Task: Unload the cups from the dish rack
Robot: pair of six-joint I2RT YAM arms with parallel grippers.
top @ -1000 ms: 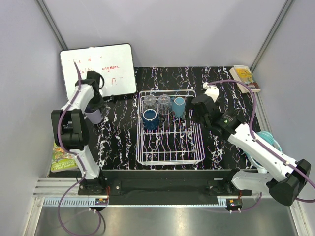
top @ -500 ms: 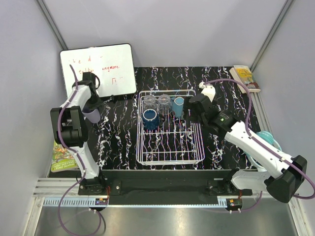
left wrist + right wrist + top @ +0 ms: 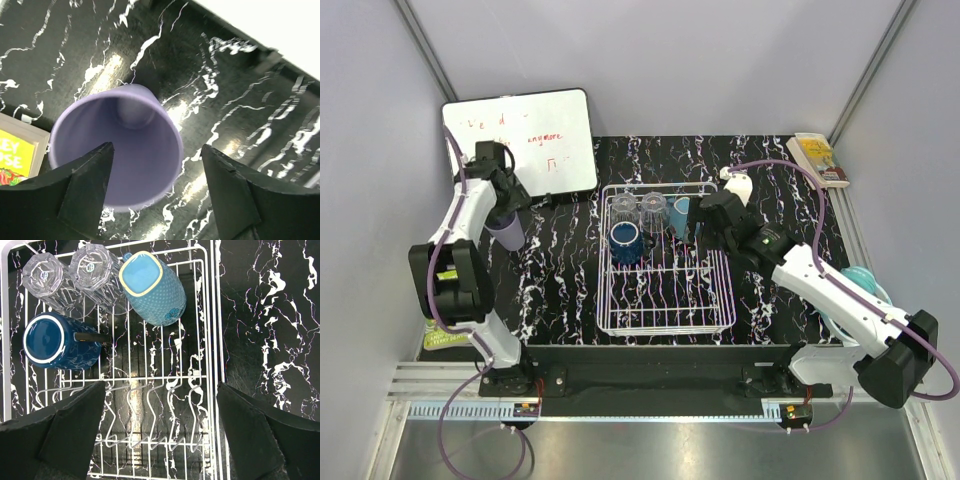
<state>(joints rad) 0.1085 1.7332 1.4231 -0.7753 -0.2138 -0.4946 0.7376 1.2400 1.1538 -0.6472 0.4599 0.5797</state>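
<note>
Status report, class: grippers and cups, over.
Left gripper open around the tumbler, on the table. Right gripper open above the rack. Four cups inside; nothing blocking.

Plain grey walls (image 3: 670, 60) — black white-veined table (image 3: 570, 270), soft glare on it, aluminium rail (image 3: 650, 410) in front

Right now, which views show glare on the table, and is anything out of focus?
Left wrist view: bright glare patches on the glossy table beside the lavender tumbler; the near fingers are soft. Right wrist view: one glare spot under the dish rack; the teal mug looks sharp. Top external view: even light, no strong glare.
</note>
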